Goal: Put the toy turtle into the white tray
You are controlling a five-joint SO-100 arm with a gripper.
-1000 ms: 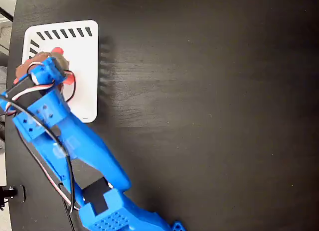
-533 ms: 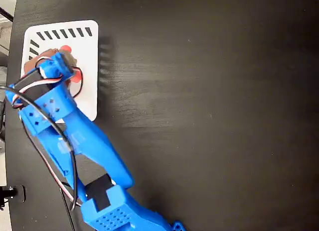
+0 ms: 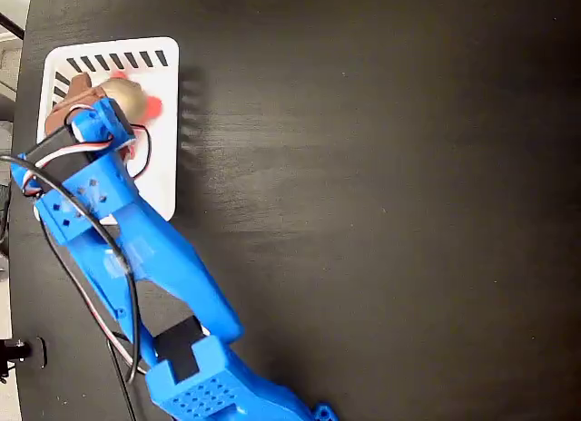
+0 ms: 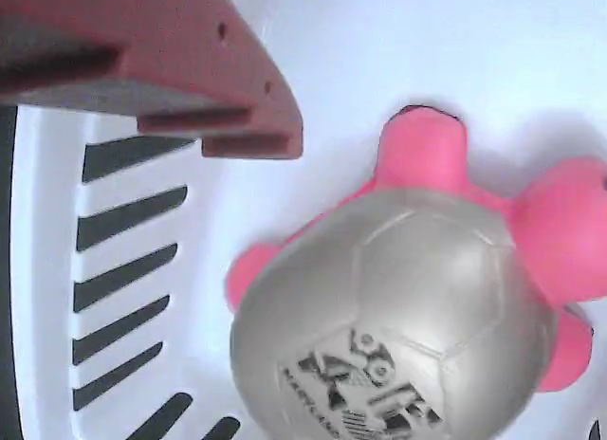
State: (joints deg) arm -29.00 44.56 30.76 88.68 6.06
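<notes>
Wrist view: turtle lies on the white tray, shell up, beside the tray's dark slots
Fixed view: turtle sits inside the tray, near its slotted top edge
Gripper: over the tray, parted, one brown finger clear of the turtle, gripping nothing
Tray: at the black table's upper left corner

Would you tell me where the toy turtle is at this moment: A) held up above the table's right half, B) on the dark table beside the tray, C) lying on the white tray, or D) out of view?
C: the toy turtle lies on the white tray, beside its dark slots in the wrist view.
</notes>
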